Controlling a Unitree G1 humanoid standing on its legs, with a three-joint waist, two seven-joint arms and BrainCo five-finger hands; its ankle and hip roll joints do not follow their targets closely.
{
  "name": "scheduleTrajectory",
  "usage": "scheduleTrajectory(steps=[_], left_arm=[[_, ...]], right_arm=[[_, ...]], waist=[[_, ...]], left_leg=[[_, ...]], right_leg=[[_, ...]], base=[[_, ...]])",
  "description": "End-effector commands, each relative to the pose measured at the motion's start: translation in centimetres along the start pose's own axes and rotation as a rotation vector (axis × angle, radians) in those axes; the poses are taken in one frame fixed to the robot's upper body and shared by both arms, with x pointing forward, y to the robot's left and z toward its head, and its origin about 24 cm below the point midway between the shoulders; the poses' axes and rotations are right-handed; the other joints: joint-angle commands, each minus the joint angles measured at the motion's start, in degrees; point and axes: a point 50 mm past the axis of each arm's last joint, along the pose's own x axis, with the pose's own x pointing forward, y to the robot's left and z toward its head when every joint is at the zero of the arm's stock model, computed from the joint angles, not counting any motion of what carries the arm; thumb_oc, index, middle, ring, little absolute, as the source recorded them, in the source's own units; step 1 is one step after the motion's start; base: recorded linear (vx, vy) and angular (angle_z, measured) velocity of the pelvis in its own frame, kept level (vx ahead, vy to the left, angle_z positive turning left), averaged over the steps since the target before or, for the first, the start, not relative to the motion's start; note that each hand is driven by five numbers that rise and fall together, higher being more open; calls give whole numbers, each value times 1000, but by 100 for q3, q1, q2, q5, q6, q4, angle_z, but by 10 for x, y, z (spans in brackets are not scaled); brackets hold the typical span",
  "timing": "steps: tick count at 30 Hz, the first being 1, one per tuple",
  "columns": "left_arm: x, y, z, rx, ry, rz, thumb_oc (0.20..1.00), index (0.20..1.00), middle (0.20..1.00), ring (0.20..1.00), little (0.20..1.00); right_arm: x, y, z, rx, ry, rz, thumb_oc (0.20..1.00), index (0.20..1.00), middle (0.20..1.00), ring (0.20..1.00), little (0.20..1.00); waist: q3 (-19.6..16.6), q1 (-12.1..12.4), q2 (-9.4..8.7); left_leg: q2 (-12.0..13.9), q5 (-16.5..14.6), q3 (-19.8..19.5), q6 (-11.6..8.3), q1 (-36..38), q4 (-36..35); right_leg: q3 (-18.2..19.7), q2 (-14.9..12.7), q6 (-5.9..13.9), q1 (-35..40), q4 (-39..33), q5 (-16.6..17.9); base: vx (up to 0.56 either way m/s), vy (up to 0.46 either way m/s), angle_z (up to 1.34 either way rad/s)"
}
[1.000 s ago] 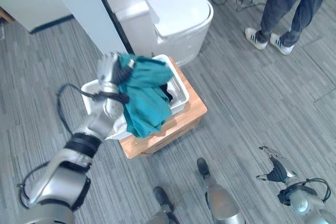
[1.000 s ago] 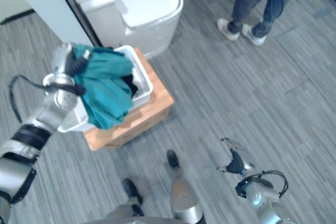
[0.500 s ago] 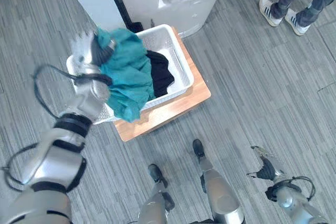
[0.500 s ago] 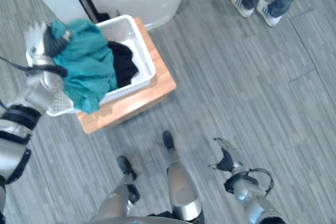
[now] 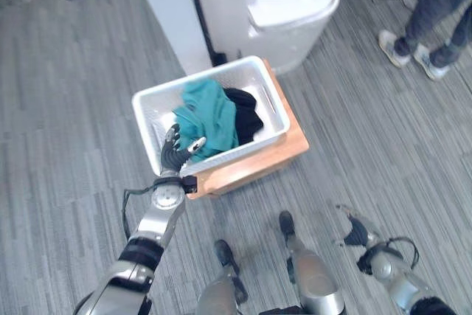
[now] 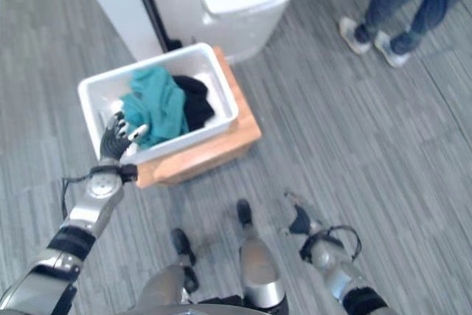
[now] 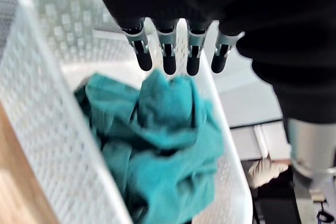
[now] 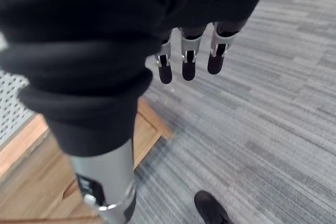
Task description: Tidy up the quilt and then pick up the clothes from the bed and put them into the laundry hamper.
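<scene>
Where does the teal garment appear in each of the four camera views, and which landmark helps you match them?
Left eye view: teal garment in the white hamper, centre.
Right eye view: garment in the hamper, upper left.
Left wrist view: garment past the left hand fingers.
Right wrist view: not in it.
Shared landmark: the hamper's perforated white wall.

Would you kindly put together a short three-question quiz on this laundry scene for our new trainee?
1. True or false: the teal garment lies inside the white hamper.
2. What is the left hand doing? A) gripping the teal garment B) open at the hamper's near rim, holding nothing C) resting on the floor
3. Fill in: the hamper stands on a ____ wooden stand.

Key:
1. True; a black garment lies beside it in the hamper.
2. B; the left wrist view shows its fingers straight above the cloth, apart from it.
3. Low. The right hand hangs open by the floor.
</scene>
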Motion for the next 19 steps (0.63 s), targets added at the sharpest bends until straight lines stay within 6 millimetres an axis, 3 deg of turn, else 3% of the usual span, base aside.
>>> scheduleTrajectory(steps=[1, 3, 4, 6, 8, 9, 10, 12, 13, 15, 16, 17, 18, 19], left_arm=[[11, 61, 24, 118, -133, 250, 1000, 1000, 1000, 1000, 1000], [9, 80, 29, 165, -159, 315, 1000, 1000, 1000, 1000, 1000], [2, 97, 22, 159, -130, 344, 1000, 1000, 1000, 1000, 1000], [-5, 101, 14, 132, -110, 341, 1000, 1000, 1000, 1000, 1000], [-24, 102, -16, 71, 5, 333, 1000, 1000, 1000, 1000, 1000], [-50, 100, -57, 45, 171, 311, 1000, 1000, 1000, 1000, 1000], [-50, 100, -57, 45, 172, 311, 1000, 1000, 1000, 1000, 1000], [-86, 89, -110, 53, 416, 257, 1000, 1000, 1000, 1000, 1000], [-159, 68, -179, 4, 823, 230, 1000, 1000, 1000, 1000, 1000], [-158, 68, -179, 2, 822, 229, 1000, 1000, 1000, 1000, 1000], [-206, 54, -206, -26, 1037, 239, 1000, 1000, 1000, 1000, 1000], [-206, 54, -206, -26, 1037, 239, 1000, 1000, 1000, 1000, 1000], [-231, 43, -216, -24, 1155, 209, 1000, 1000, 1000, 1000, 1000], [-242, 40, -219, 19, 1213, 169, 1000, 1000, 1000, 1000, 1000]], right_arm=[[-14, 26, -25, -23, 91, 112, 1000, 1000, 1000, 1000, 1000], [-14, 34, -27, -13, 112, 131, 1000, 1000, 1000, 1000, 1000], [-14, 35, -28, -9, 125, 142, 1000, 1000, 1000, 1000, 1000], [-15, 38, -29, -13, 135, 155, 1000, 1000, 1000, 1000, 1000], [-15, 44, -31, -7, 162, 171, 1000, 1000, 1000, 1000, 1000], [-15, 47, -36, 26, 214, 171, 1000, 1000, 1000, 1000, 1000], [-15, 47, -36, 26, 214, 172, 1000, 1000, 1000, 1000, 1000], [-15, 48, -42, 43, 267, 169, 1000, 1000, 1000, 1000, 1000], [-15, 50, -50, 50, 341, 175, 1000, 1000, 1000, 1000, 1000], [-14, 50, -50, 49, 342, 174, 1000, 1000, 1000, 1000, 1000], [-14, 54, -49, 95, 373, 168, 1000, 1000, 1000, 1000, 1000], [-14, 54, -49, 95, 373, 168, 1000, 1000, 1000, 1000, 1000], [-13, 56, -47, 149, 390, 162, 1000, 1000, 1000, 1000, 1000], [-12, 58, -46, 178, 406, 160, 1000, 1000, 1000, 1000, 1000]], waist=[[-963, 79, -4], [-1098, 145, -11], [-1203, 236, -8], [-1240, 288, -4], [-1298, 361, -9], [-1332, 417, -6], [-1334, 413, -5], [-1363, 453, 8], [-1416, 478, 14], [-1407, 477, 19], [-1439, 491, 7], [-1438, 491, 7], [-1459, 492, -8], [-1479, 489, -14]], left_leg=[[273, 103, -248, -377, 27, 16], [282, 125, -278, -385, 81, 16], [280, 124, -302, -386, 152, 16], [273, 115, -319, -385, 188, 16], [268, 102, -356, -373, 248, 16], [264, 98, -384, -360, 305, 16], [264, 95, -385, -360, 310, 16], [255, 70, -386, -337, 360, 16], [235, 34, -388, -300, 434, 16], [234, 27, -387, -300, 444, 16], [217, -7, -376, -280, 498, 16], [217, -7, -376, -280, 499, 16], [205, -30, -362, -271, 524, 16], [205, -45, -349, -269, 538, 16]], right_leg=[[16, -308, 609, 431, 46, -846], [-15, -304, 606, 514, 36, -840], [-67, -313, 613, 600, 32, -855], [-86, -317, 614, 654, 26, -869], [-122, -337, 609, 754, 18, -893], [-152, -344, 598, 822, 17, -909], [-154, -345, 598, 828, 16, -911], [-160, -357, 590, 879, 16, -932], [-156, -376, 577, 947, 16, -954], [-156, -377, 579, 957, 16, -960], [-147, -386, 575, 999, 16, -960], [-147, -386, 575, 1000, 16, -960], [-134, -398, 581, 1011, 16, -952], [-129, -407, 585, 1013, 16, -948]], base=[[91, -25, 13], [65, -20, 10], [54, -2, 10], [38, 1, 13], [41, 2, 8], [36, 12, 15], [29, 28, 18], [23, 62, 6], [34, 77, -4], [25, 49, -4], [17, 39, 0], [22, 71, 0], [11, 52, -1], [16, 78, -3]])
